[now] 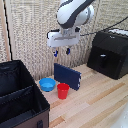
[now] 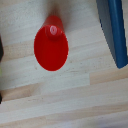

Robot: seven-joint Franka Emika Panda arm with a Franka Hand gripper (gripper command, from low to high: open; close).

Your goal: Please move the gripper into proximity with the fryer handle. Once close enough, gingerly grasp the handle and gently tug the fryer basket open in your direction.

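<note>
Above the wooden tabletop (image 1: 95,102), your pincer (image 1: 61,51) hangs in mid-air with its blue-tipped fingers (image 1: 68,50) spread apart, holding nothing. Directly below stand a red cup (image 1: 63,91), a blue bowl (image 1: 47,84) and a dark blue box (image 1: 67,76). Well apart, at the exterior view's right, the fryer basket (image 1: 102,61) sits closed in the black air fryer (image 1: 115,42). A black fabric case (image 1: 20,97) occupies the exterior view's left.

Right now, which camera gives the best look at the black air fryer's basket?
The exterior view. The fryer basket shows there as the lower front of the boxy black fryer at the exterior view's right, handle facing out, well apart from the end effector. The wrist view shows none of it: only a red cup, a blue book's edge and wooden table.
</note>
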